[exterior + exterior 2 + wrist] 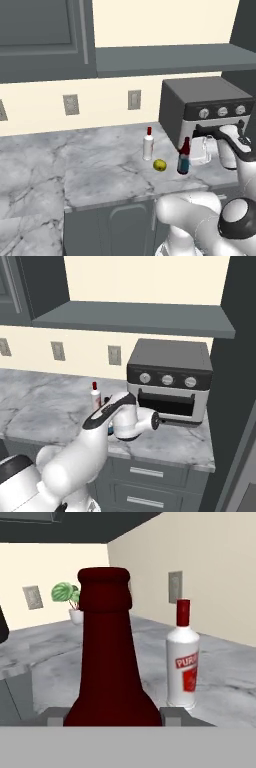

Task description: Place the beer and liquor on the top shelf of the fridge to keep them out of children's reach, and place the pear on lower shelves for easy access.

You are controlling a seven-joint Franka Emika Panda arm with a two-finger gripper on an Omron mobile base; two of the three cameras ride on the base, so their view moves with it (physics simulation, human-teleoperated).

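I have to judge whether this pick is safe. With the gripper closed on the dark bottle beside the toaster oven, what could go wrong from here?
1. The gripper holds the beer close to the toaster oven; lifting carelessly might knock the bottle against it.
2. The pear and the liquor stand nearby on the counter; a low sideways swing could roll the fruit or topple the bottle.

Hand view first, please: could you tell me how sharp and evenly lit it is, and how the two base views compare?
Hand view: flat, even rendered light; the beer looms large and dark, and the liquor label reads partly. Left base view: soft, slightly blurry; the pear casts only a faint shadow on the counter. Right base view: the toaster oven is evenly lit, without glare.
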